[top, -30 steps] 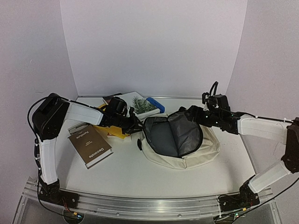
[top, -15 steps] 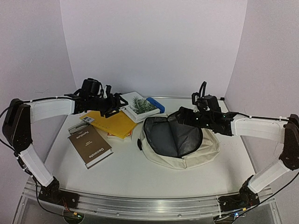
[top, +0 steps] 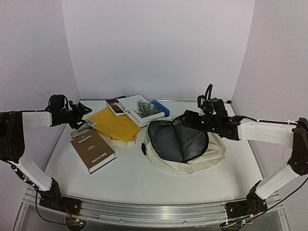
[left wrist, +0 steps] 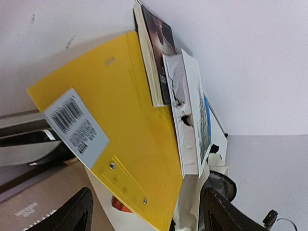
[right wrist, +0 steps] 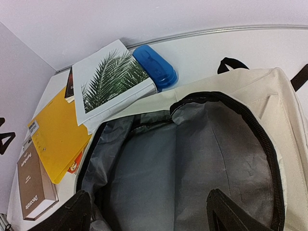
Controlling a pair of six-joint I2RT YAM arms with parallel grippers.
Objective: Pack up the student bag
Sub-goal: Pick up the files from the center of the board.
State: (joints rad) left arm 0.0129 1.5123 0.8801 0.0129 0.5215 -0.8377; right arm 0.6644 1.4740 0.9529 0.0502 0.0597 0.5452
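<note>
Left pincer [top: 81, 114] agape near yellow folder [top: 115, 126]

The large cream fabric backpack [top: 207, 156] gapes upward, its grey-lined mouth open from above. To its left, a flat yellow plastic folder [top: 115, 126], white palm-print book [top: 140, 108] and brown hardcover book [top: 92, 150] crowd the tabletop [top: 144, 180]; a blue plastic case [top: 161, 108] lies just beside the far-left rim.

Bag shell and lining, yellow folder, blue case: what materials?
Bag: cream woven fabric, matte, soft creases; probably canvas. Lining: thin grey cloth, slight sheen, wrinkled; likely synthetic. Folder: yellow plastic, smooth, semi-glossy, with a riveted strip. Case: blue hard plastic with glossy highlights.
</note>
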